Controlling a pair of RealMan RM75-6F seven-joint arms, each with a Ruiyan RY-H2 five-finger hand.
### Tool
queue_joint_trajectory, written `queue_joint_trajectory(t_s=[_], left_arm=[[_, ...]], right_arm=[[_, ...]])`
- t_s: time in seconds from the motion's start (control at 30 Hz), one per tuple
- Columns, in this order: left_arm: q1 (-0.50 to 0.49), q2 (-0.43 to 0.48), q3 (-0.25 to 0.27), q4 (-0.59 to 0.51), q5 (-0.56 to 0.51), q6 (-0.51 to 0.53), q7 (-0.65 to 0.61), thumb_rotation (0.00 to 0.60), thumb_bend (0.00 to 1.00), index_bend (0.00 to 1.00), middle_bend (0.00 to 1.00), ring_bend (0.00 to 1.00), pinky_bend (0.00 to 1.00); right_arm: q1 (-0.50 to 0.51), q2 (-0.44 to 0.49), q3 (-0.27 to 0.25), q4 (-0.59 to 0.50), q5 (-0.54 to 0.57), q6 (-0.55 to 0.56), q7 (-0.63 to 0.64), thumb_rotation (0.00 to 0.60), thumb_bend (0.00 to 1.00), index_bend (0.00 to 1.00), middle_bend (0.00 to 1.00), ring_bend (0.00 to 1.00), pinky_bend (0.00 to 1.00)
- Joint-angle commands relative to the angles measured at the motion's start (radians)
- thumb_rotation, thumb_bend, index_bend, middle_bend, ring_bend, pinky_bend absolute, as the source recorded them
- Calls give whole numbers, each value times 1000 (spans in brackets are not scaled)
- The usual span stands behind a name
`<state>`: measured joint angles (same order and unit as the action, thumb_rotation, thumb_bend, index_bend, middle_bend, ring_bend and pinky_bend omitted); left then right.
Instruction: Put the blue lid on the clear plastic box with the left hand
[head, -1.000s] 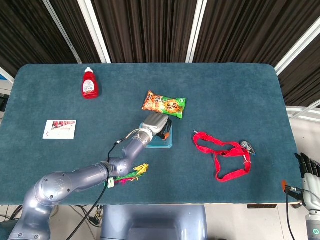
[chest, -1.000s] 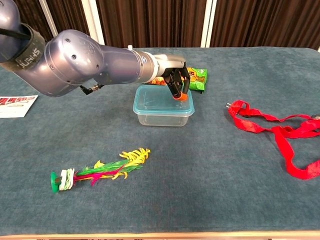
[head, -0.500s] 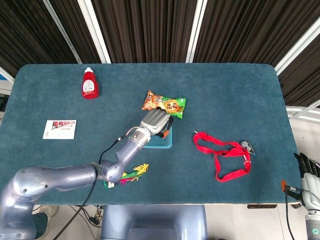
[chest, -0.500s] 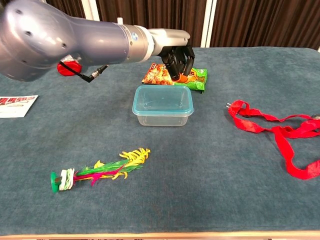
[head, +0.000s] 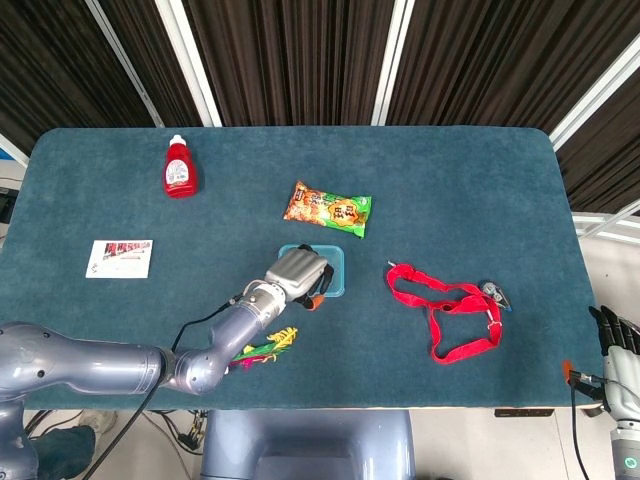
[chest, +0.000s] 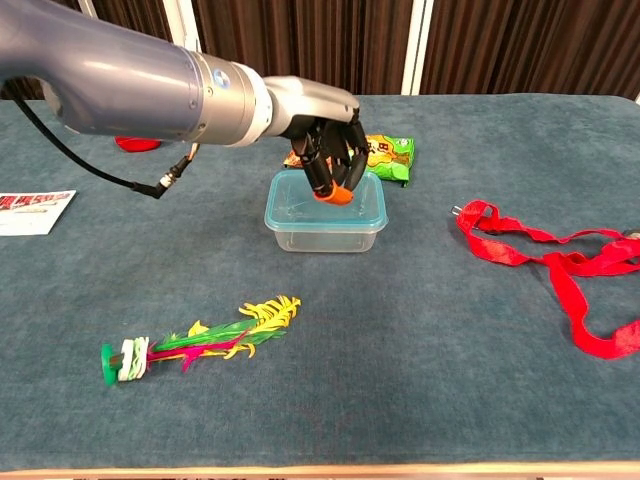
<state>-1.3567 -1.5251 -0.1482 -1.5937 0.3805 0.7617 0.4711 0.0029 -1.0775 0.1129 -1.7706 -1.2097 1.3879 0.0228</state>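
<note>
The lid (chest: 325, 199) sits on the box (chest: 324, 229) near the middle of the table (chest: 450, 380), its blue rim lining the clear walls all the way round in the chest view. Your left hand (chest: 329, 158) hangs just above the lid's rear half, fingers (chest: 338, 180) curled downward with their tips, one of them orange, pointing at the lid; they hold nothing, and you cannot tell whether the tips touch the lid. In the head view the same hand (head: 296, 272) covers the box's left part, leaving the blue rim (head: 335, 272) showing on the right. The snack bag (chest: 385, 155) lies just behind the box, partly hidden by the hand in the chest view. A red strap (chest: 550, 258) sprawls well to the right of the box. The feather toy (chest: 200, 342) lies nearer the front edge, left of the box. A red bottle (head: 179, 167) lies on its side at the far left of the table, and a card (head: 119, 257) lies near the left edge. Your right hand (head: 618, 360) shows only at the head view's lower right corner, off the table; its fingers are too small and cropped to tell how they lie.
</note>
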Motion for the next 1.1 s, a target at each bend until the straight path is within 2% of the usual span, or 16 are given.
queue_joint_trajectory(t_s=[0.03,0.27,0.47,0.63,0.8,0.93,1.1], left_arm=[[-6,-39,14,38,30,22,15,600,507,672,645,267,88],[6,-102,16,93,171,38,8,600,507,674,643,256,1],[46,-145,-8,126,328,22,-85,600,507,684,642,246,0],[78,-205,7,215,471,44,-132,600,507,688,640,222,0],[98,-248,-4,298,513,11,-195,600,505,688,638,210,0],[106,-255,-15,323,536,-14,-228,600,492,688,633,178,0],[113,-258,-5,349,571,-25,-217,600,491,688,630,161,0]], right_arm=[[0,0,1,0,1,0,0,600,393,78,39,21,0],[0,1,3,-2,8,-1,1,600,393,78,39,22,0],[0,0,5,0,8,3,0,600,392,78,39,21,0],[-1,1,5,0,6,5,1,600,393,78,39,22,0],[-1,2,6,-2,9,4,2,600,393,78,38,22,0],[-2,2,6,-2,9,4,2,600,392,78,39,22,0],[-1,1,5,-2,9,3,2,600,392,78,39,22,0]])
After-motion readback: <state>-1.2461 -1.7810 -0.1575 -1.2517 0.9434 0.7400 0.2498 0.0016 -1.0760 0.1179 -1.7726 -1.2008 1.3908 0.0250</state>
